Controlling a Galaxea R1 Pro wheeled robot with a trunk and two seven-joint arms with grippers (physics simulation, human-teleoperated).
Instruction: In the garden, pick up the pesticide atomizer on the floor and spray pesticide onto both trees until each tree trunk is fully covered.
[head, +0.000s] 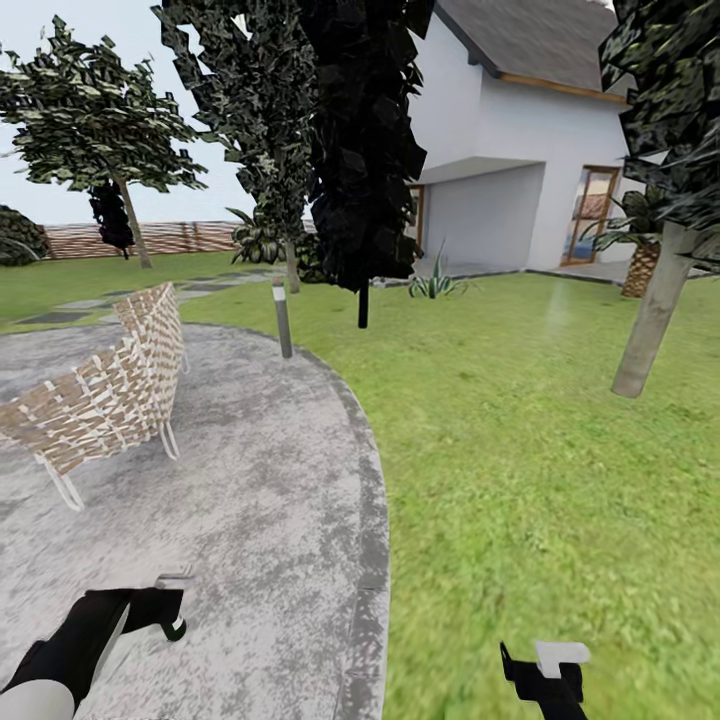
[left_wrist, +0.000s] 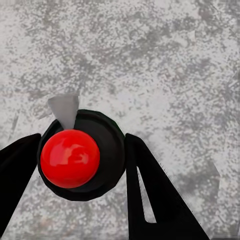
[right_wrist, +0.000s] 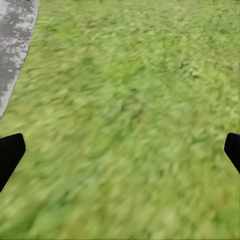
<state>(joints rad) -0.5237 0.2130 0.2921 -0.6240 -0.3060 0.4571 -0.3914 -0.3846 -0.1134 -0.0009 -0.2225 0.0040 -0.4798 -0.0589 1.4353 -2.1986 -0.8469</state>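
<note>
Left wrist view: the left pincer (left_wrist: 82, 165) is clamped on the pesticide atomizer (left_wrist: 82, 159), a black finger (left_wrist: 150, 190) pressed against each side of its round dark body. The bottle's red top (left_wrist: 70, 158) faces the camera, with a small grey nozzle (left_wrist: 64, 109) jutting from the rim. Beneath it lies the floor (left_wrist: 160, 65), speckled grey concrete.

In the head view the left pincer (head: 165, 605) hangs low over the same paving (head: 260, 500), the dark bottle (head: 168, 605) held at its tip, near the rounded edge where concrete meets lawn. A woven wicker chair (head: 105, 395) stands on the paving ahead of that arm, and a grey bollard (head: 282, 318) rises at the paving's far edge.

The right pincer (head: 548, 680) hovers over the grass (head: 520, 460); in the right wrist view its fingers (right_wrist: 11, 152) stand wide apart at either edge of the frame, nothing between them, with the right pincer (right_wrist: 120, 155) above blurred green turf and a sliver of concrete (right_wrist: 15, 30) off to one side.

Farther out, one tree's pale mottled trunk (head: 655, 310) leans up from the lawn on the right, well apart from both arms. A narrow black columnar tree (head: 365, 150) stands mid-lawn beyond the bollard. A white house (head: 520, 150) with a grey roof closes the background, and a brown slatted fence (head: 170, 238) runs behind the trees on the left.
</note>
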